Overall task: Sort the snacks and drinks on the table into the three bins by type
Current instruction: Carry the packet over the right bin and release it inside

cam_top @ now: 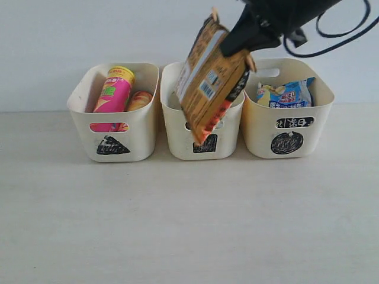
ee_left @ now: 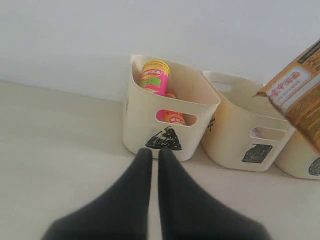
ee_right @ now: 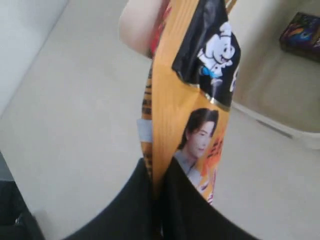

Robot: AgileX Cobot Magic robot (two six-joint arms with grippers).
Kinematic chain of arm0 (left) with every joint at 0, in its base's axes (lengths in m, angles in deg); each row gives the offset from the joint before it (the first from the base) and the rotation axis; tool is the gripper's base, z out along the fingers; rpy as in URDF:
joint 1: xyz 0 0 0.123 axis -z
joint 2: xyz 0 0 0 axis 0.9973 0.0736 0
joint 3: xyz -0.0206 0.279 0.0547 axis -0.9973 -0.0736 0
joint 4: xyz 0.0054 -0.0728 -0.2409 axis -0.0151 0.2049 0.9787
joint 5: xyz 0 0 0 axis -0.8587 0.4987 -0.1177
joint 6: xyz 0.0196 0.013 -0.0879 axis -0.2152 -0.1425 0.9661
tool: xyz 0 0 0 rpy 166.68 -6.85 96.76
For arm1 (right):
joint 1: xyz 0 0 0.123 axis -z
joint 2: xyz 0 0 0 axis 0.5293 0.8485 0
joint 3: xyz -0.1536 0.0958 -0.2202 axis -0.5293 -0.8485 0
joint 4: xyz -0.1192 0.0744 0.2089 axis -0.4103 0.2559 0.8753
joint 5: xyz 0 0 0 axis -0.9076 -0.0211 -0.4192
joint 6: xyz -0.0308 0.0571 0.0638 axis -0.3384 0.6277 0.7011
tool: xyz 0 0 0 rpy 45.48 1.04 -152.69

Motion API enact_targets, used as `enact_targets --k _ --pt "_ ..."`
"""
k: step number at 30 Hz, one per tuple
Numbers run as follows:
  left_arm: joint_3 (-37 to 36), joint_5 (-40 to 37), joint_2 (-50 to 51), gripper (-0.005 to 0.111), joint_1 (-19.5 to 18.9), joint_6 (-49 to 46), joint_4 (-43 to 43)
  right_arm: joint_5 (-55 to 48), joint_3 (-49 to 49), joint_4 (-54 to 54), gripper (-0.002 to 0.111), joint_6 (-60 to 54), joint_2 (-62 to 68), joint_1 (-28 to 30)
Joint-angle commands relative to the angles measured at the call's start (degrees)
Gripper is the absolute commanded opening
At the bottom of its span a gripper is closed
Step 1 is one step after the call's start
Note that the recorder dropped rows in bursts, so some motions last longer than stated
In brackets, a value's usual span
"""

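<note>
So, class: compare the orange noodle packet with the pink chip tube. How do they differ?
The orange noodle packet is flat; the pink chip tube is round and tall. The packet hangs tilted in the air, pinched by the right pincer; the tube leans inside the triangle bin. Both are brightly printed snack packs.

Marks: triangle bin (cam_top: 142, 139), square bin (cam_top: 177, 139), circle bin (cam_top: 257, 133).

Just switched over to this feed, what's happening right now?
The right gripper is shut on the orange-brown noodle packet, which hangs tilted by the square-marked bin, not yet released. The left gripper is shut and empty, facing the triangle-marked bin, which holds the chip tubes. Blue-white packets sit in the circle-marked bin.
</note>
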Motion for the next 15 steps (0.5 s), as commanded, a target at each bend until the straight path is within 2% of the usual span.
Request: enact_targets --k 1,10,15 --pt "-0.24 0.84 -0.41 0.004 -0.07 -0.23 0.37 0.0 0.1 4.39 0.0 -1.61 -2.74 6.77" --pt "-0.24 0.84 -0.41 0.004 -0.07 -0.23 0.37 0.0 0.1 11.28 0.0 -4.64 -2.96 19.42" --pt "-0.24 0.84 -0.41 0.004 -0.07 -0.23 0.37 4.88 0.1 12.14 0.0 -7.16 -2.08 21.67"
